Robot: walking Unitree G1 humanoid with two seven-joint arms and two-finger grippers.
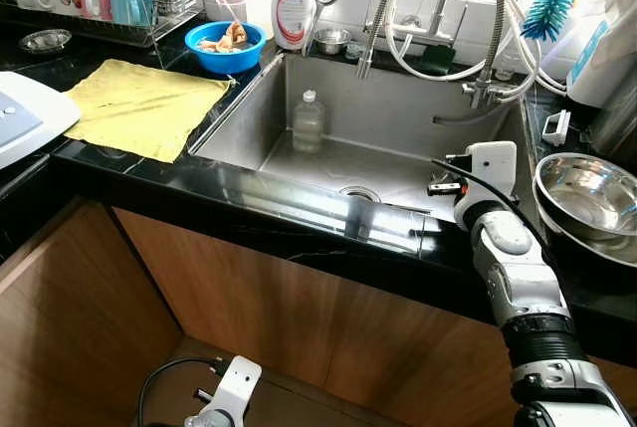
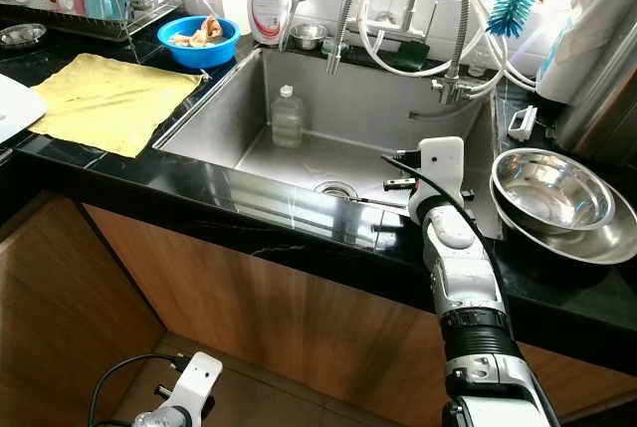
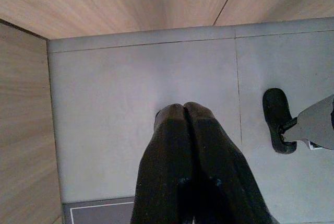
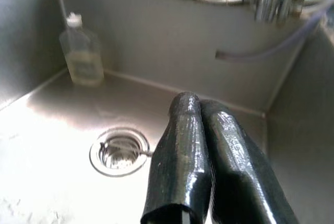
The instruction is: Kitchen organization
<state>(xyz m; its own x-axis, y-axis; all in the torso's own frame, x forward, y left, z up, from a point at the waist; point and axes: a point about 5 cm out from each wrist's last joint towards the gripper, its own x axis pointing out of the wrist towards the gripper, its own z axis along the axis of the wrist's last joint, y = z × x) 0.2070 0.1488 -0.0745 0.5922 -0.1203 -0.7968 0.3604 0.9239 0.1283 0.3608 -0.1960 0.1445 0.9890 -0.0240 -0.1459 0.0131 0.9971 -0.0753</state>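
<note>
Right claw (image 4: 195, 156), fingers pressed together and empty, hovers over the sink (image 1: 398, 108) with the bottle (image 1: 308, 121) standing at its 10 o'clock against the back wall; it should open before reaching, while left claw (image 3: 182, 130) hangs closed.

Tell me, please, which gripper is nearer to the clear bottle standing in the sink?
The right gripper: it hangs shut above the basin, across the drain from the clear bottle. The left gripper hangs in front of the cabinets.

The white pump bottle (image 1: 292, 11) bears a red-and-blue label, its print apparently too small to read.
</note>
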